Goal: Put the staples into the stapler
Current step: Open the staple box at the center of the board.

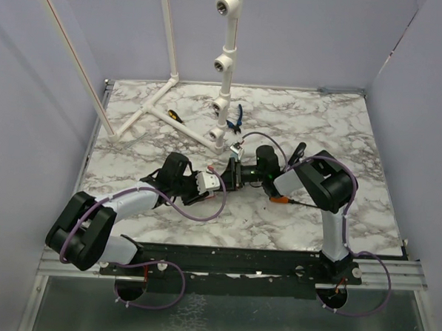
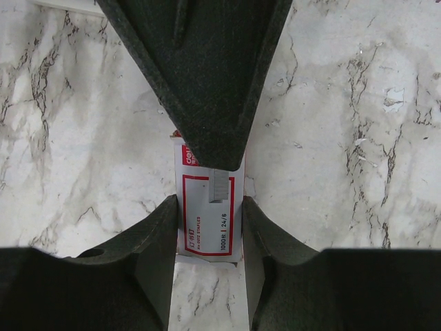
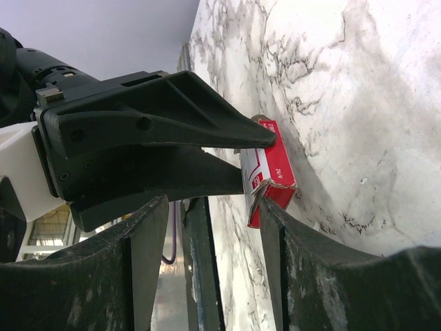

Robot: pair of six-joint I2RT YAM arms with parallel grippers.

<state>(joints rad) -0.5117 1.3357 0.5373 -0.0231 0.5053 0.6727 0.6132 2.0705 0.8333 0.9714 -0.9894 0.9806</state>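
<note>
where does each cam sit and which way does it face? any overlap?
Top external: above and behind arm bases, looking down on the marble table; shows left arm, right arm, left pincer and right pincer meeting mid-table.
Left wrist: on the left arm, looking down past the left fingers at the staple box; right pincer's tip enters at top.
Right wrist: on the right arm, facing the left pincer sideways across the table; right fingers frame the bottom.
Shared: both wrist views show the staple box.

top of the staples box (image 2: 212, 238) behind jaws of the right gripper (image 3: 215, 207), smallest print illegible
</note>
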